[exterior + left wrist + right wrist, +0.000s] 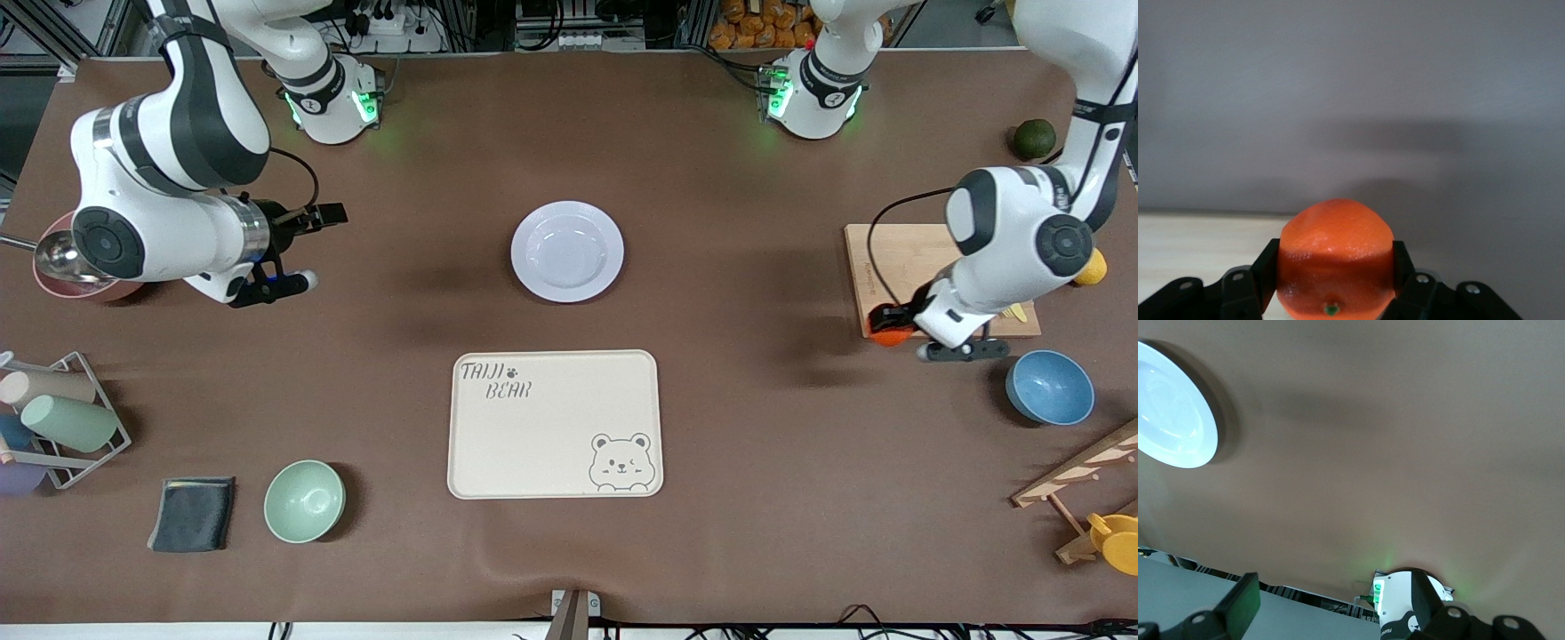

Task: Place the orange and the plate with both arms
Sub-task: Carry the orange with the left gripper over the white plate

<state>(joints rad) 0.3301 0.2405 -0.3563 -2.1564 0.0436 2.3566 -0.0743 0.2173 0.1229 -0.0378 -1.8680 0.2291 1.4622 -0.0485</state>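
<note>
While the bear tray (555, 423) lies bare nearest the front camera, I judge the task to be at its carrying step: the orange (889, 334) is already in hand and neither it nor the plate (567, 251) has been placed. Seen from the tray, the plate lies on the brown surface (711, 178) at about twelve o'clock, a little farther from the camera, untouched. The left gripper (892, 325) hangs over the corner of the wooden board (889, 258), at roughly three o'clock from the plate, with its jaws clenched on the orange. The right gripper (307, 249) hovers over the surface at about nine o'clock from the plate, well apart from it; its jaws are released and empty.

As I judge it, the next move calls for the left arm to carry the fruit inward toward the tray or plate, and for the right arm to keep clear, for now, of the plate's rim, which is shallow and will want a careful pinch.

My left wrist view shows what the front view cannot: the orange (1336, 257) seated squarely between both fingers (1265, 273), stem dimple facing the lens. My right wrist view shows the plate (1171, 413) at the frame's edge, confirming nothing lies between those jaws.
</note>
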